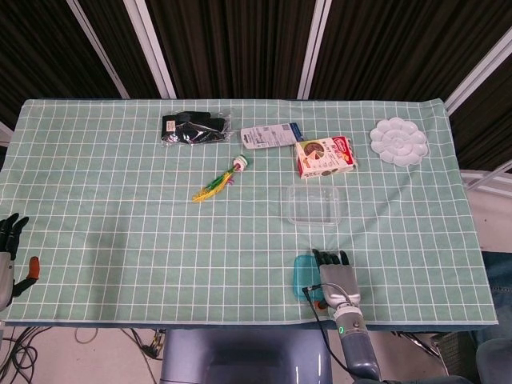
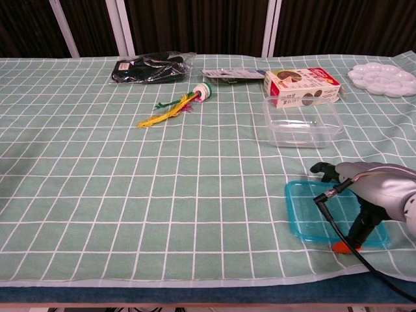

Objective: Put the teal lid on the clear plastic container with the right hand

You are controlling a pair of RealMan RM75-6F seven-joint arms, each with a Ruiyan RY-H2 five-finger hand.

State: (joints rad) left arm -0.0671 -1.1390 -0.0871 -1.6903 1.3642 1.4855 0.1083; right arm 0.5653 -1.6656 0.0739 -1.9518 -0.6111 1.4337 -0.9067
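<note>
The teal lid (image 1: 302,278) (image 2: 311,213) lies flat near the table's front edge, right of centre. My right hand (image 1: 336,277) (image 2: 374,190) lies over its right part with the fingers stretched forward. The orange-tipped thumb points down at the lid's near edge. The lid is not lifted. The clear plastic container (image 1: 315,204) (image 2: 302,122) stands open-topped on the cloth, straight behind the lid. My left hand (image 1: 8,250) hangs off the table's left front corner, fingers apart, holding nothing; only the head view shows it.
Behind the container lies a red-and-white snack box (image 1: 325,155) (image 2: 301,87). A white palette (image 1: 398,141) is at the far right. A flat packet (image 1: 269,135), a black bagged item (image 1: 193,128) and a yellow-green feathered toy (image 1: 218,183) lie further left.
</note>
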